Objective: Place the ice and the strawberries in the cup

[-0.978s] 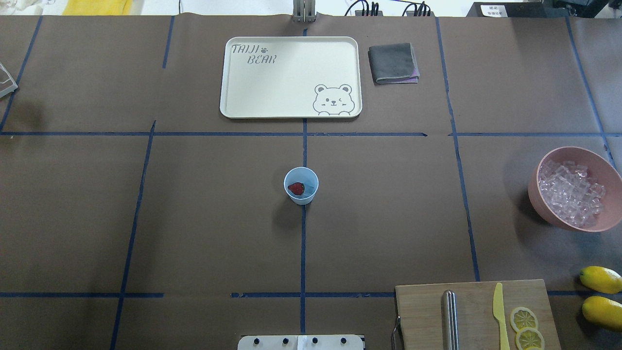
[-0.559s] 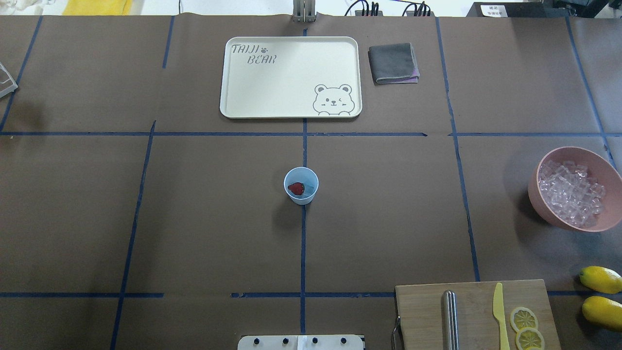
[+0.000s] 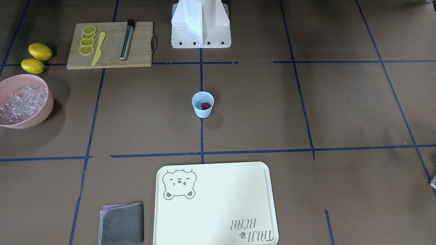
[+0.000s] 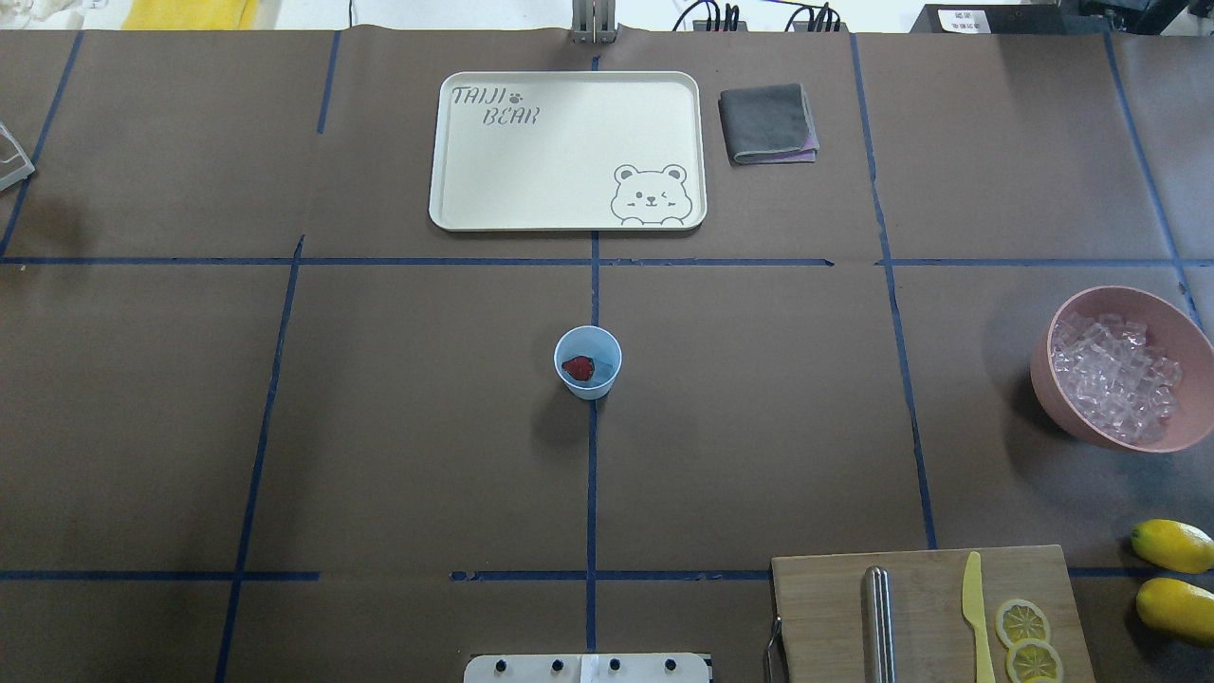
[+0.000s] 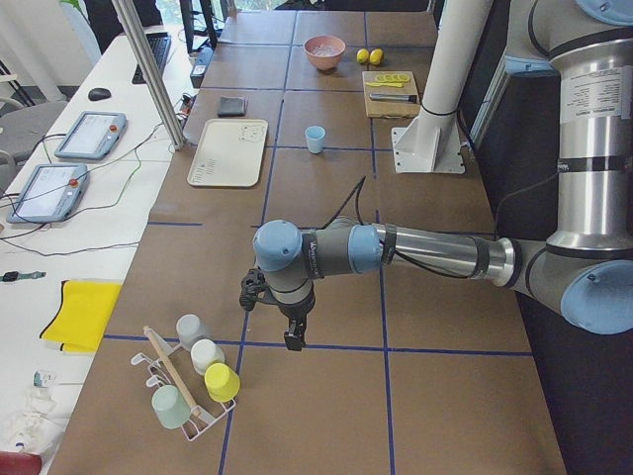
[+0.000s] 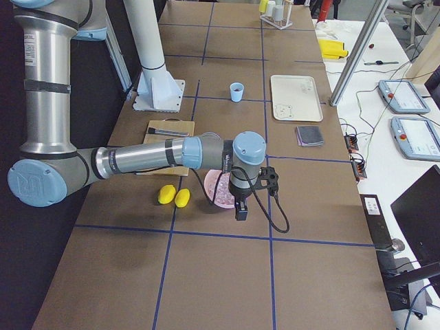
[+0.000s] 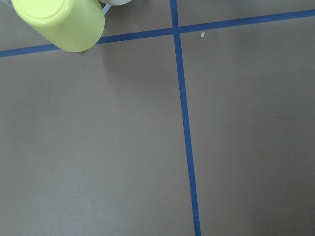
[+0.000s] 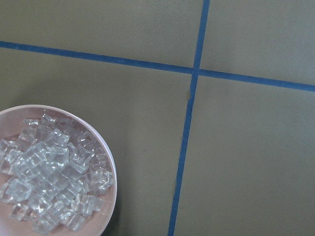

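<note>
Now, front view: 1 strawberry point(image 3: 205, 105) lies inside cup point(image 3: 202, 112), mid-surface point(image 3: 272, 112) | overhead: ice point(image 4: 1114, 379) heaped in pink bowl point(image 4: 1067, 413), well apart from cup | left side: left gripper point(image 5: 294, 339) hovers near cup rack point(image 5: 183, 391), cannot tell its grip | right side: right gripper point(image 6: 241, 212) by bowl, cannot tell either

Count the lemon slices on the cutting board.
4. The lemon slices overlap in one row on the cutting board, between the yellow knife and the board's edge toward the whole lemons. The overhead view cuts off two.
</note>
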You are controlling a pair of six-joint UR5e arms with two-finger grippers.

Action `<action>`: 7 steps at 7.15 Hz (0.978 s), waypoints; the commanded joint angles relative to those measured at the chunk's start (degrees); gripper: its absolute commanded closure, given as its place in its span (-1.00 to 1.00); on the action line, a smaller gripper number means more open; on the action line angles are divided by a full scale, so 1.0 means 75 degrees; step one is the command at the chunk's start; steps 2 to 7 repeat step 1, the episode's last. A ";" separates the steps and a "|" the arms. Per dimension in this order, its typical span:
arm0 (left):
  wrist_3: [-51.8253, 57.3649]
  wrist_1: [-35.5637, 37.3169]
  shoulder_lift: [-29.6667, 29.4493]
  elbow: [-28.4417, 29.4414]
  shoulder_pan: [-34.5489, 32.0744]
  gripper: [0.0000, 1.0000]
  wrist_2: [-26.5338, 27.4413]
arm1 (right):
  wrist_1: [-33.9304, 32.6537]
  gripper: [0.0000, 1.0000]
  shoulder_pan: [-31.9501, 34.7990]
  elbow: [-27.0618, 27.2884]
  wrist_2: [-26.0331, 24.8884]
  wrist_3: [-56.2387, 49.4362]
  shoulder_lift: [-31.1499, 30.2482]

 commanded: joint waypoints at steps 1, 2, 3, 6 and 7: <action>0.0003 -0.0010 -0.0048 0.0053 0.0020 -1.00 0.0003 | 0.0013 -1.00 -0.0007 -0.0008 -0.0012 -0.0003 -0.0005; 0.0003 -0.0010 -0.0048 0.0053 0.0020 -1.00 0.0003 | 0.0013 -1.00 -0.0007 -0.0008 -0.0012 -0.0003 -0.0005; 0.0003 -0.0010 -0.0048 0.0053 0.0020 -1.00 0.0003 | 0.0013 -1.00 -0.0007 -0.0008 -0.0012 -0.0003 -0.0005; 0.0003 -0.0010 -0.0048 0.0053 0.0020 -1.00 0.0003 | 0.0013 -1.00 -0.0007 -0.0008 -0.0012 -0.0003 -0.0005; 0.0003 -0.0010 -0.0048 0.0053 0.0020 -1.00 0.0003 | 0.0013 -1.00 -0.0007 -0.0008 -0.0012 -0.0003 -0.0005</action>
